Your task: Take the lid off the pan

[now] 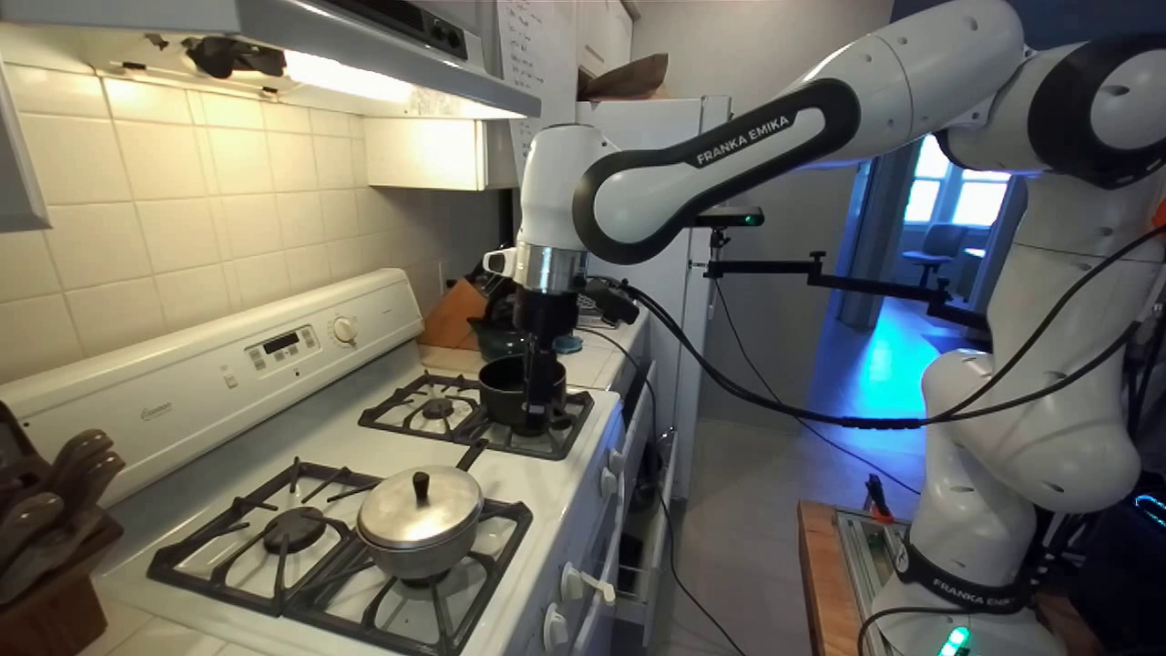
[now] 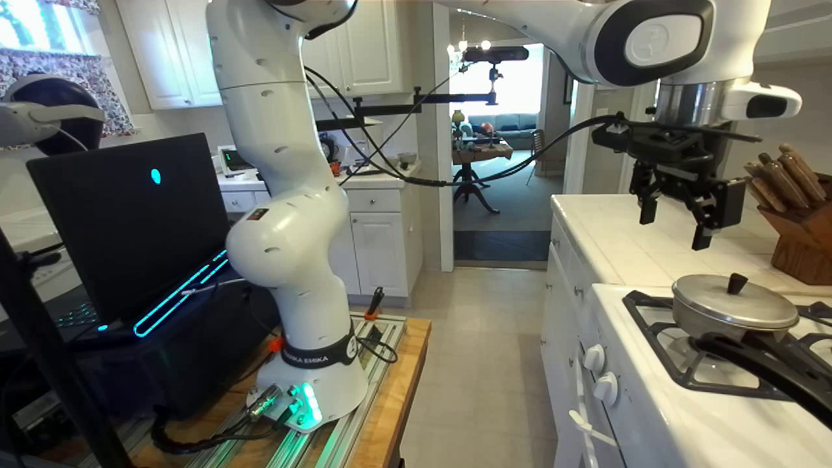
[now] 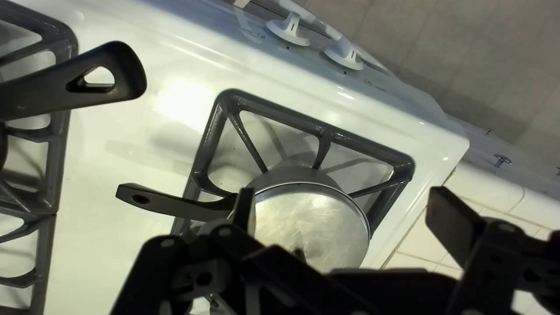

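Observation:
The shiny domed lid (image 1: 410,506) with its dark knob (image 1: 420,486) sits on the silvery pan (image 1: 424,554) on the near stove grate. Lid (image 2: 721,300) and pan (image 2: 692,318) also show in an exterior view at the right. In the wrist view the lid (image 3: 315,223) lies below and between the fingers, its knob partly covered by the gripper's linkage; the pan's dark handle (image 3: 183,204) points left. My gripper (image 2: 674,227) is open and empty, in the air above the stove and apart from the lid. In an exterior view the gripper (image 1: 537,415) overlaps the dark pot.
A dark pot (image 1: 499,387) stands on the far grate; its black handle (image 3: 78,83) extends across the stove top. Knife blocks (image 2: 806,240) stand on the tiled counter beside the stove. The range hood (image 1: 273,46) hangs over the stove. Knobs (image 2: 604,389) line its front.

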Tool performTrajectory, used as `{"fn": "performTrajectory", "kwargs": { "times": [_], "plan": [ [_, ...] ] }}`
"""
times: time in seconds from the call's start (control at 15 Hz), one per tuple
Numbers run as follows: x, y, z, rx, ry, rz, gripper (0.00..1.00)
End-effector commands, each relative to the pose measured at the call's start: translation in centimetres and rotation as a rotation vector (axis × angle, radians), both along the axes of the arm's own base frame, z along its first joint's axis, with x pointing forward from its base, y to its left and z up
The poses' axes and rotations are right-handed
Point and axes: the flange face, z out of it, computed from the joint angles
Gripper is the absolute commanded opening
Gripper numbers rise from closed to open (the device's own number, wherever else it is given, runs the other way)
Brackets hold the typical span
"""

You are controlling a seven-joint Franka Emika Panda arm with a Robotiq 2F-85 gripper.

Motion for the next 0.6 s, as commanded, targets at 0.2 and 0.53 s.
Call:
{"fn": "performTrajectory", "kwargs": {
  "times": [0.2,0.53],
  "plan": [
    [2.0,-1.3,-1.2,-0.064,-0.031,-0.2,1.0],
    [4.4,0.6,-3.5,-0.036,-0.032,-0.168,1.0]
  ]
}}
